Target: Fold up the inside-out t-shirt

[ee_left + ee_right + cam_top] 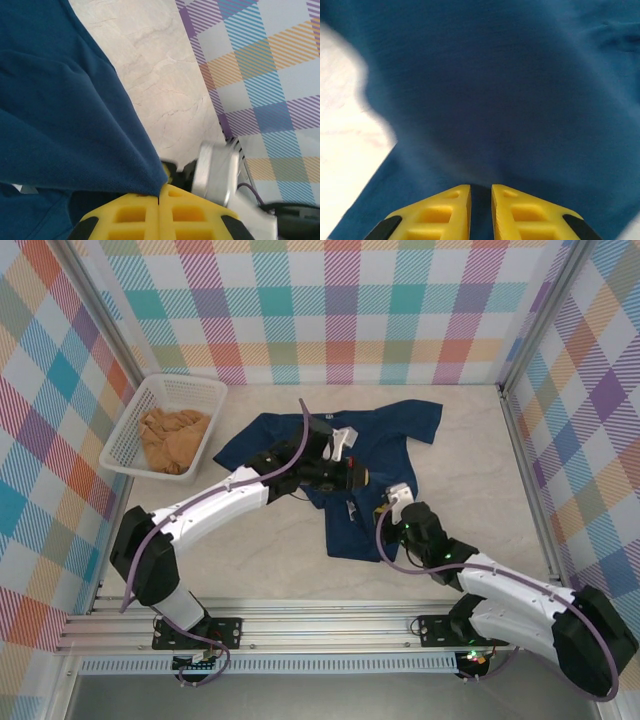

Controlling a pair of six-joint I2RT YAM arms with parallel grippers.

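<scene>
Top external view: the dark navy blue short-sleeved cloth t-shirt lies rumpled on the pale tabletop, with both arms over it. The left end effector is clenched on a fold of it. The right end effector has its jaws nearly together over the cloth, and it is not yet gripping. A fold appears under way; next, the right end effector needs to close on the cloth.

Top view looks down over the table; both wrist views hang close above the t-shirt.

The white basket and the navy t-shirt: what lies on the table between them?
Nothing: in the top view, a narrow strip of bare table separates basket and t-shirt.
</scene>
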